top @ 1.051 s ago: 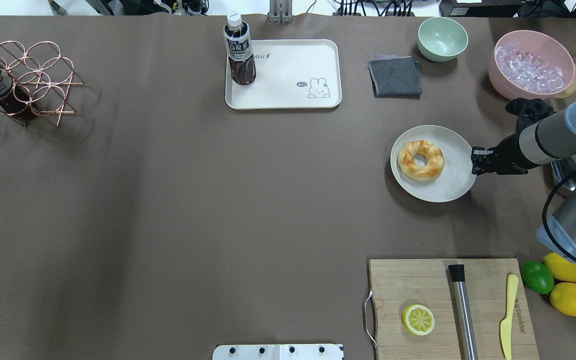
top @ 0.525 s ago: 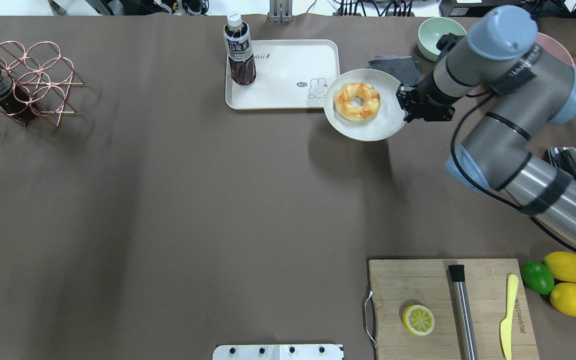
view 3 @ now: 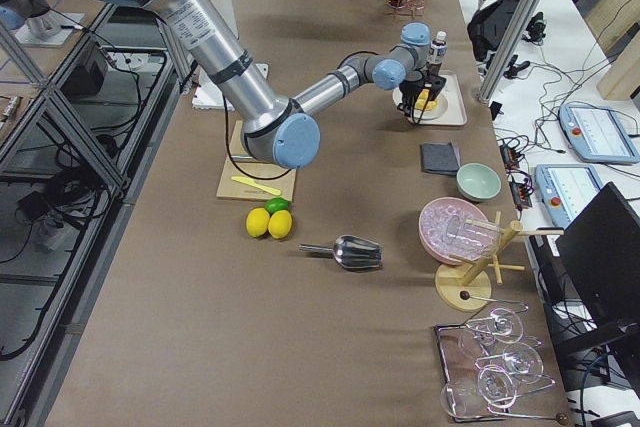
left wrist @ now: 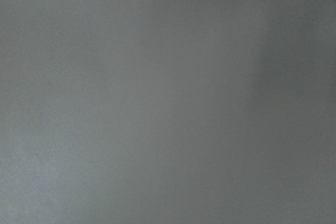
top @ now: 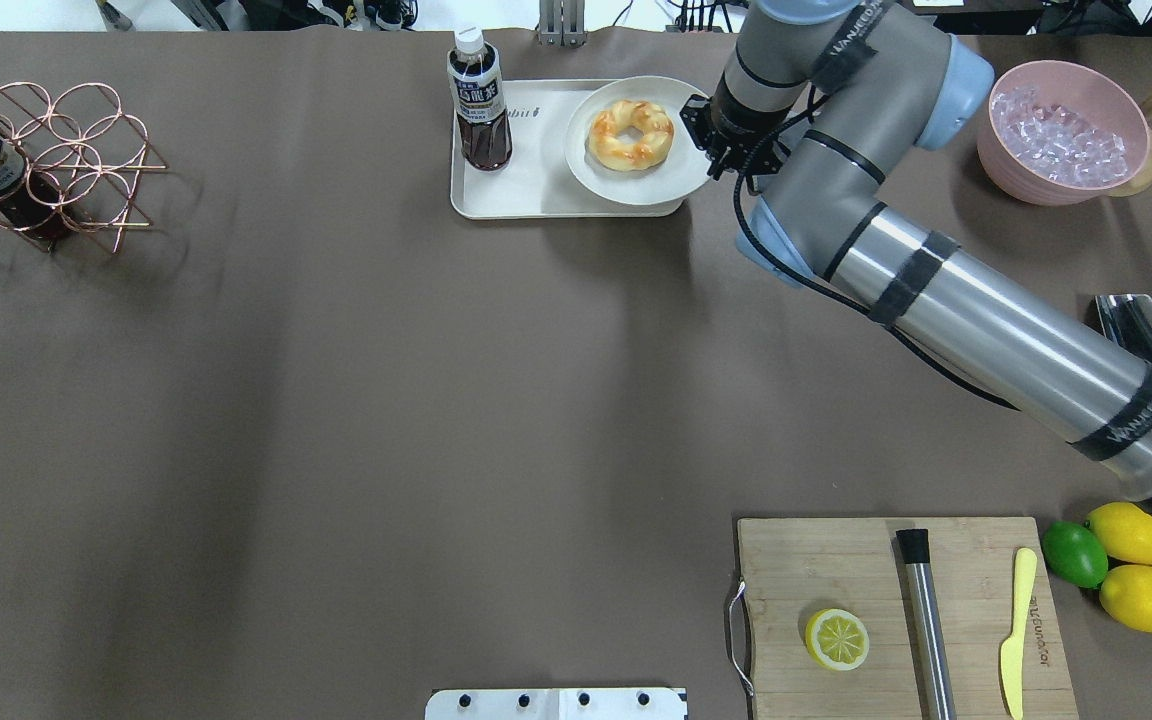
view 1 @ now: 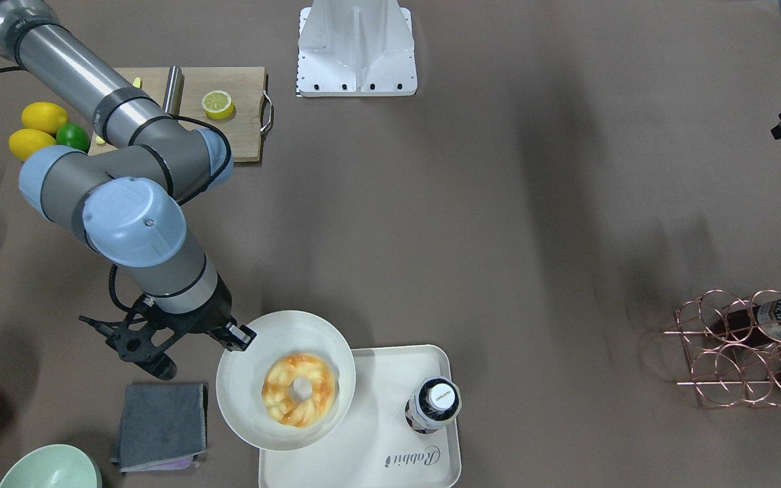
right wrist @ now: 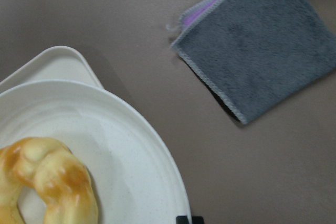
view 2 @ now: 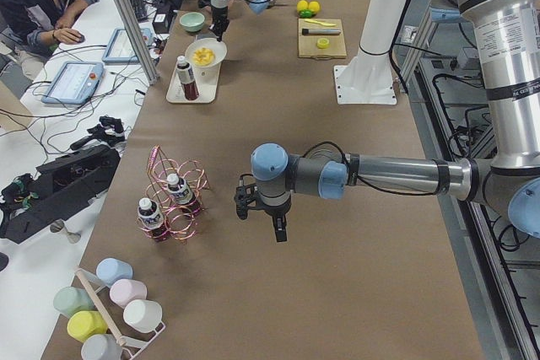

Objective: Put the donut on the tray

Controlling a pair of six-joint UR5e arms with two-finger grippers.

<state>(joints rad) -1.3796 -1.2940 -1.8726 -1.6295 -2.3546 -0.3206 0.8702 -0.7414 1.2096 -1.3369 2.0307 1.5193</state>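
The golden twisted donut (top: 631, 133) lies on a round off-white plate (top: 671, 170). My right gripper (top: 708, 140) is shut on the plate's right rim and holds it over the right half of the cream tray (top: 516, 190), apparently a little above it. The plate hides the tray's rabbit drawing. In the front view the donut (view 1: 299, 390), plate (view 1: 248, 400), tray (view 1: 390, 440) and right gripper (view 1: 234, 335) all show. The right wrist view shows the donut (right wrist: 47, 182) on the plate (right wrist: 131, 171) above a tray corner (right wrist: 58, 64). My left gripper (view 2: 270, 218) hangs over bare table; I cannot tell whether it is open or shut.
A dark tea bottle (top: 479, 100) stands on the tray's left end. A grey cloth (view 1: 158, 425) and a green bowl (view 1: 48, 468) lie beside the tray. A pink bowl of ice (top: 1066, 130), a cutting board (top: 896, 610) with a halved lemon (top: 836, 640) and a copper wire rack (top: 46, 160) are farther off.
My right arm has carried the plate with the donut from the table's right-middle area leftward and to the far side, over the tray. The gripper stayed shut on the plate rim.
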